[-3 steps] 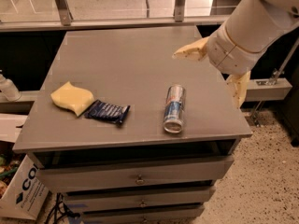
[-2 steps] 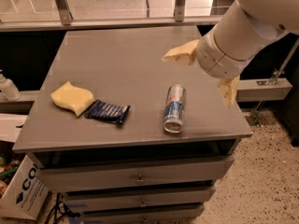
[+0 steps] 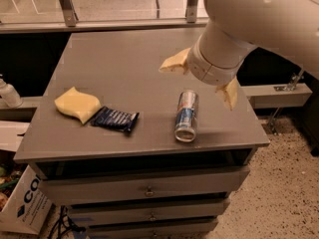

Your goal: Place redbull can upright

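Lying flat: redbull can (image 3: 186, 116); wrapper (image 3: 114, 119), sponge (image 3: 77, 103) leftward; gripper (image 3: 196, 85) above, fingers (image 3: 174, 63) spread.

One camera only, high above the table's (image 3: 124, 59) front edge, tilted down toward the far edge, whole top in frame. The gripper (image 3: 196, 87) hangs spread wide by the right edge, its arm (image 3: 259, 14) bulking close to the lens.
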`<state>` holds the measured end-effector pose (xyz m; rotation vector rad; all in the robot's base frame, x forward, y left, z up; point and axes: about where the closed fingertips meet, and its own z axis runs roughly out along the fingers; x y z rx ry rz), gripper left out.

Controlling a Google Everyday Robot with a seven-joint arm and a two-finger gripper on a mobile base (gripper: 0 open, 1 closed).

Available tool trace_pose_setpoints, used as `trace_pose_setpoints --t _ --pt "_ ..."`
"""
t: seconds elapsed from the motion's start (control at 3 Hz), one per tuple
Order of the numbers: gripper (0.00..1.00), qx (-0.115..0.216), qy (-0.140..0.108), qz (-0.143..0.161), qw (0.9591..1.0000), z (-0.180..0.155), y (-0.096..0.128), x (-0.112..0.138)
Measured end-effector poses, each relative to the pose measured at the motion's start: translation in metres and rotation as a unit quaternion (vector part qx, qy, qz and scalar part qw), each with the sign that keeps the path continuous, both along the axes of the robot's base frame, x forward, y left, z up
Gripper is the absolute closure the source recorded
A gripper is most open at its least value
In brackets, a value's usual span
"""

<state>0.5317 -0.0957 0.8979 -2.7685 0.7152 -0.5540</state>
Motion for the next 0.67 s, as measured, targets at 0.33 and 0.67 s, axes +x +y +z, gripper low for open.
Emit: trace_pose_setpoints --t 0.33,0.67 --pt "0.0 -0.028 0.008 0.009 0.9995 -0.01 0.002 0.011" --pt "0.0 -0.055 0.019 0.024 0.998 -0.021 0.005 0.02"
